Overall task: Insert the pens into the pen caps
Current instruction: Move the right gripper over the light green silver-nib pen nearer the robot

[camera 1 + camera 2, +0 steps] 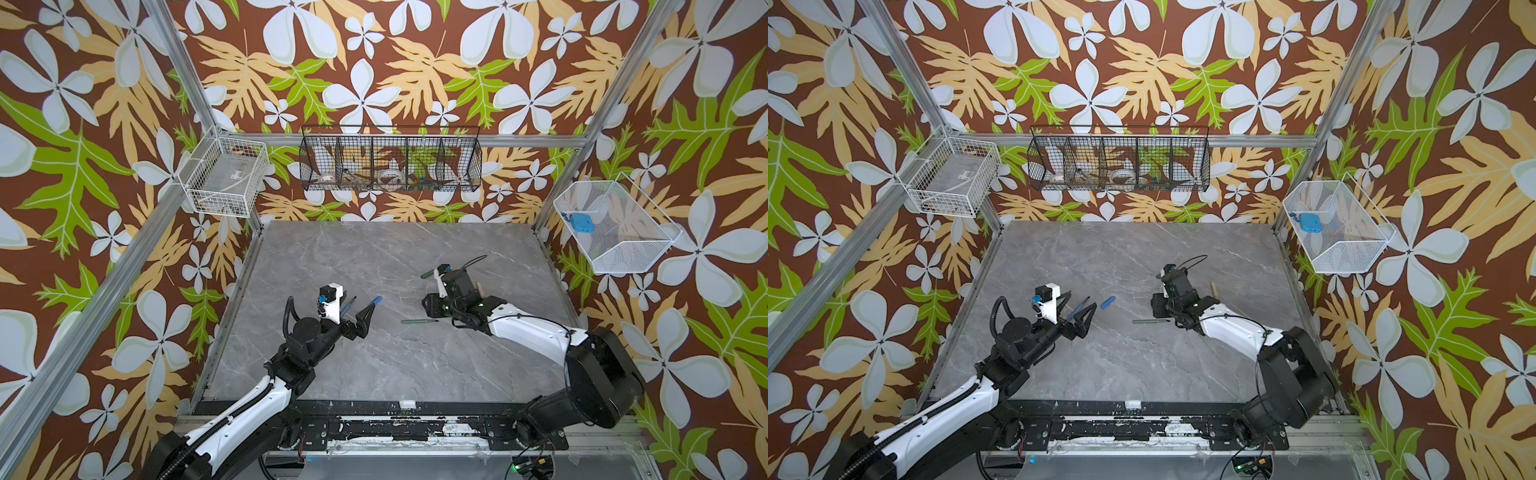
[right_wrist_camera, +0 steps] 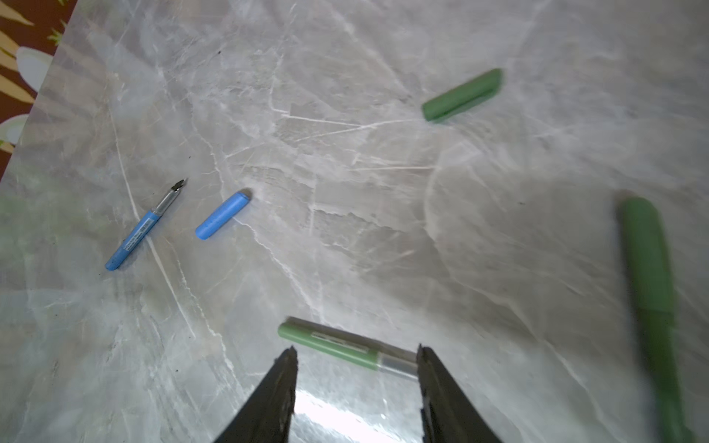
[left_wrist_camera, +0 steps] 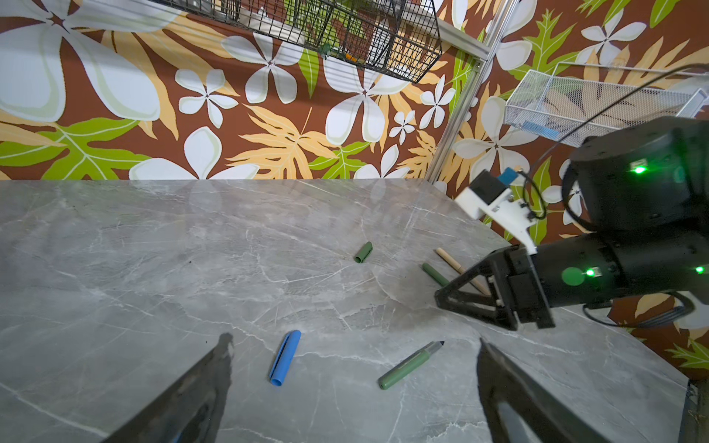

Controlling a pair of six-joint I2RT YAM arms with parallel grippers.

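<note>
On the grey marble table [image 1: 332, 374], a blue pen [image 1: 348, 307] [image 2: 145, 226] lies below my open left gripper [image 1: 358, 306] [image 3: 355, 347]. A blue pen cap [image 1: 376, 301] [image 3: 286, 356] sits just past its fingertips. An uncapped green pen [image 1: 419, 321] [image 2: 337, 347] lies right beyond my open right gripper [image 1: 428, 308] [image 2: 356, 356], which holds nothing. A green pen cap [image 1: 428, 274] [image 2: 462, 96] rests farther back. A second green pen [image 2: 648, 268] [image 3: 435, 274] and a tan pen [image 1: 480, 289] [image 3: 452, 262] lie beside the right arm.
A black wire basket [image 1: 390, 166] hangs on the back wall, with white wire baskets on the left wall [image 1: 224, 178] and the right wall [image 1: 611, 228]. Aluminium frame posts stand at the table's back corners. The arm bases sit along the front edge.
</note>
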